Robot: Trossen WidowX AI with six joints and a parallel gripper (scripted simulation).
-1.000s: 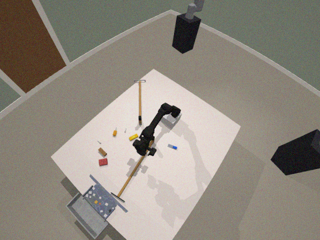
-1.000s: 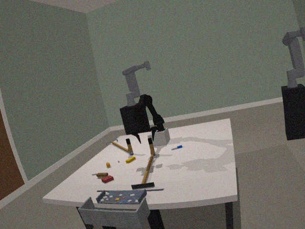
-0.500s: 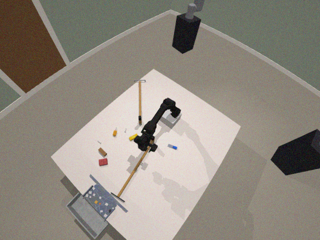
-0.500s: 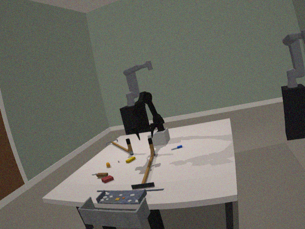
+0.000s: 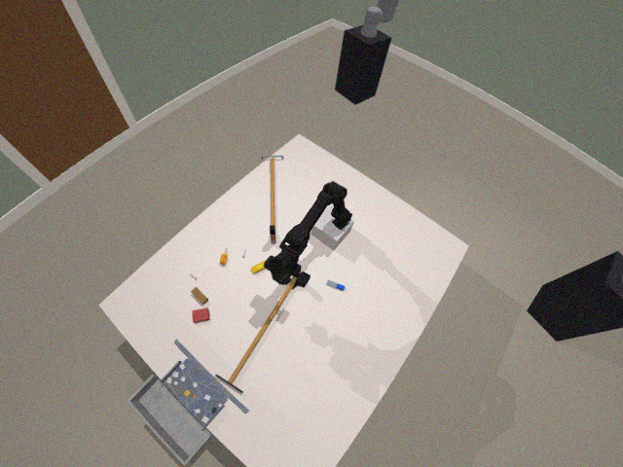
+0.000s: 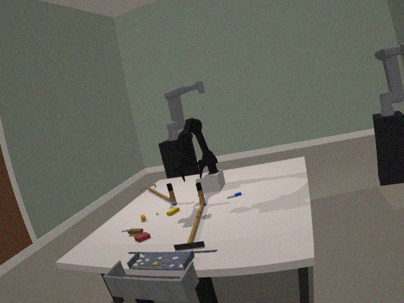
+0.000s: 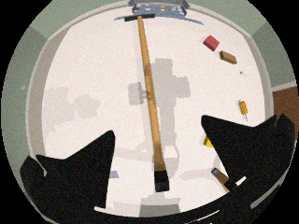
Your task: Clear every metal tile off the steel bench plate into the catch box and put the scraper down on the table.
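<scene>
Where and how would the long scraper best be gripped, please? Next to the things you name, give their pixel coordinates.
Probably by its upright, black-capped grip (image 6: 199, 192) (image 7: 162, 181), from above, one finger each side: it stands up from the table end of the long wooden shaft (image 5: 261, 329) (image 6: 196, 225) (image 7: 150, 98), whose blade (image 5: 229, 383) (image 6: 189, 245) (image 7: 139, 18) rests beside the bench plate (image 5: 201, 374) (image 6: 160, 255).

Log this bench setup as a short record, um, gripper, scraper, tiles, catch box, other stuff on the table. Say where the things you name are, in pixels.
gripper: open, above the table, holding nothing (image 5: 287, 273) (image 6: 191, 178) (image 7: 158, 126)
long scraper: wide dark blade (image 5: 229, 383) (image 6: 189, 245) (image 7: 139, 18) by the bench plate (image 5: 194, 373) (image 6: 160, 255) (image 7: 154, 9)
tiles: still to be cleared
catch box: at plate's far end (image 5: 173, 408) (image 6: 146, 288)
others: red block (image 5: 201, 315) (image 6: 142, 237) (image 7: 211, 43), yellow block (image 5: 258, 267) (image 6: 172, 211) (image 7: 208, 141)
</scene>
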